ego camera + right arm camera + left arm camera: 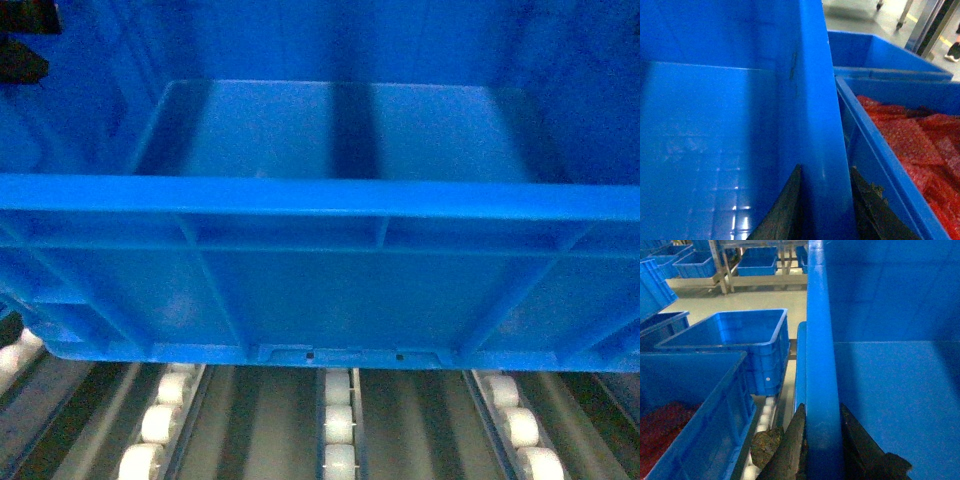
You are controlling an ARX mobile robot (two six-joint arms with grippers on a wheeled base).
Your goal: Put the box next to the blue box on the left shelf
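The box [330,290], a large bright-blue crate, fills the head view, with one small hole low on its near wall. Its bottom edge lies just over the white rollers [338,420] of the left shelf; I cannot tell whether it touches them. My left gripper [822,406] is shut on the box's left rim [817,340], one dark finger on each side. My right gripper [826,167] is shut on the right rim [812,90] in the same way. A blue box [920,145] holding red material sits close beside the right wall.
In the left wrist view another crate with red contents [690,405] stands to the left across a roller rail [765,415]. An empty blue crate [735,340] sits beyond it. More blue crates [757,262] and metal rack legs stand on the far floor.
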